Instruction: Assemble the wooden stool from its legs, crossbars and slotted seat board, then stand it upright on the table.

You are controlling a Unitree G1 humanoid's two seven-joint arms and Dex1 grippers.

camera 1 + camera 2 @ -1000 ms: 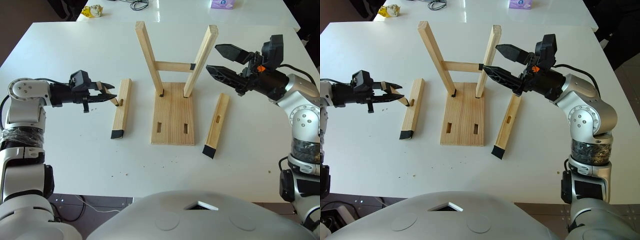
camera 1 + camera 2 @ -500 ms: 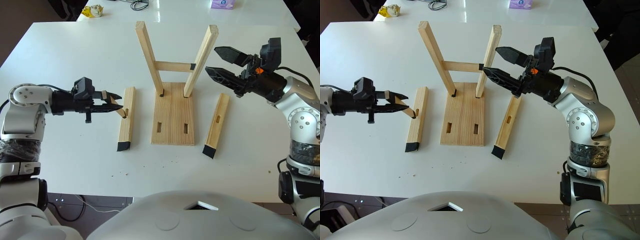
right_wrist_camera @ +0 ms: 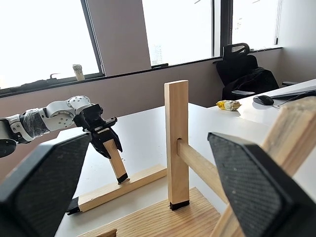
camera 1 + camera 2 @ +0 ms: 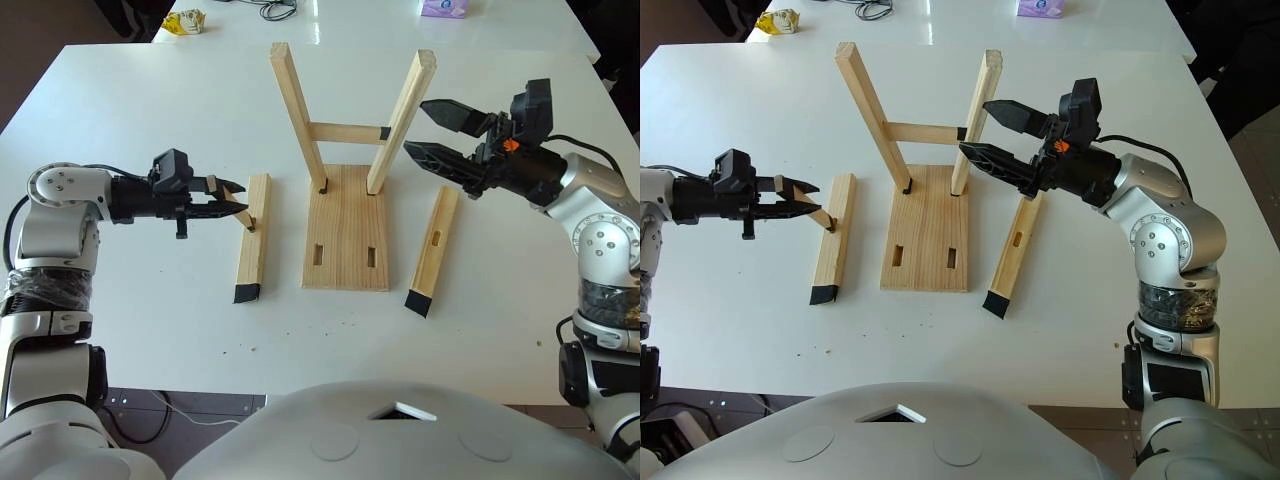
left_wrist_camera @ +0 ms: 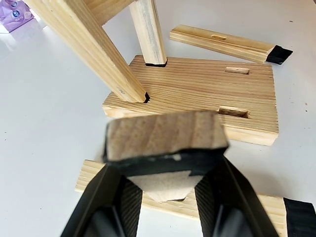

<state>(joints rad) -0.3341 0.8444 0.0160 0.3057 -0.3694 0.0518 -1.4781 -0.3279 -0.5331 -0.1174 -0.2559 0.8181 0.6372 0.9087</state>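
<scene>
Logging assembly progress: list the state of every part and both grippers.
seat board: flat, far slots filled, near slots empty
upright legs: standing in board, joined
left leg: lying, loose crossbar at its slot
right leg: lying, slot empty
left gripper: shut on loose crossbar
right gripper: open

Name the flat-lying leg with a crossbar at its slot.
The leg left of the seat board; the left gripper holds a crossbar there. The right leg's slot is empty.

light: bright daylight | windows point(image 3: 44, 34) blown out | table point(image 5: 44, 84) glare | shadows soft
</scene>
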